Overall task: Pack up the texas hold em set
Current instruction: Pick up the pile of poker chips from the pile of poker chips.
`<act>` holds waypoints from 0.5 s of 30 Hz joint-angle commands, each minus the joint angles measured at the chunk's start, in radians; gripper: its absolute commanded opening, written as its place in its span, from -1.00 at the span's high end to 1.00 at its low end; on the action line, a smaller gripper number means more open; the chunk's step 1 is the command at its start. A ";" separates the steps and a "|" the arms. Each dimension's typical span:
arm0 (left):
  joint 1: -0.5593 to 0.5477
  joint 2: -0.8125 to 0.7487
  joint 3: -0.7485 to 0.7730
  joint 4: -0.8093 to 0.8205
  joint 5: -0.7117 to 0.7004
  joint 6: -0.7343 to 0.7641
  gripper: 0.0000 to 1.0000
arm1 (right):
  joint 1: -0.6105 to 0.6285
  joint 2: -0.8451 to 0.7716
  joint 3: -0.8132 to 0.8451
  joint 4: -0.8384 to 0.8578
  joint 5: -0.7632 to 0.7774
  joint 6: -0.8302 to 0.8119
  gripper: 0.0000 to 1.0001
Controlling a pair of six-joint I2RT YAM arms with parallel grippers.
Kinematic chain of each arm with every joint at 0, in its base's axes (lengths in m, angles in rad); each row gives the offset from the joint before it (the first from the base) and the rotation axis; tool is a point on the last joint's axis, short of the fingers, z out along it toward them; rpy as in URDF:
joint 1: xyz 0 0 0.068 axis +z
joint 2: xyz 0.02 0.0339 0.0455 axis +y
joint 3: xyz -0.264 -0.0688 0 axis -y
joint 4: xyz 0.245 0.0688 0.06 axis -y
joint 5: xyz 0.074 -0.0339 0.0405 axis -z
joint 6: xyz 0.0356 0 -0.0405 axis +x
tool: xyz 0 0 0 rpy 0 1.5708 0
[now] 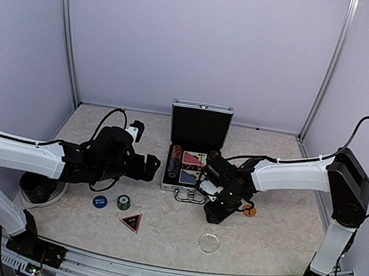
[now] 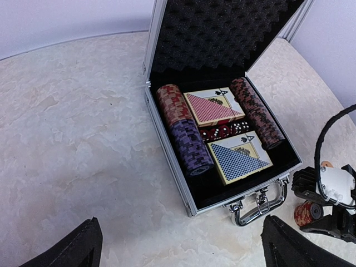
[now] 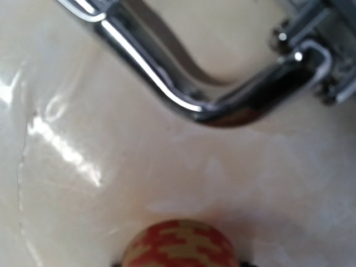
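Observation:
The silver case stands open at the table's middle, showing chip rows, two card decks and dice. A short stack of red and tan chips lies on the table just in front of the case handle. My right gripper is down over it, with dark fingers against both sides of the stack. To the left of the case, my left gripper hangs open over bare table with nothing between its fingers. A blue button, green chips, a triangle marker and an orange button lie loose.
A small clear plate lies near the front edge, right of the triangle marker. A pale round dish holding something dark sits half hidden under the left arm. Frame posts stand at the back corners.

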 commanded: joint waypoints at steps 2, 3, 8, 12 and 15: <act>-0.007 0.002 -0.010 0.025 -0.002 -0.005 -0.98 | -0.007 0.012 -0.039 -0.005 -0.019 -0.006 1.00; -0.007 0.004 -0.011 0.025 0.000 -0.006 -0.98 | -0.006 0.007 -0.037 -0.002 -0.019 -0.006 1.00; -0.007 0.008 -0.011 0.032 0.009 -0.008 -0.98 | -0.007 -0.032 -0.024 0.010 -0.019 -0.013 1.00; -0.007 0.016 -0.010 0.037 0.013 -0.010 -0.98 | -0.007 -0.062 -0.013 0.017 -0.011 -0.015 1.00; -0.007 0.018 -0.010 0.038 0.018 -0.010 -0.98 | -0.007 -0.079 -0.006 0.020 -0.007 -0.014 1.00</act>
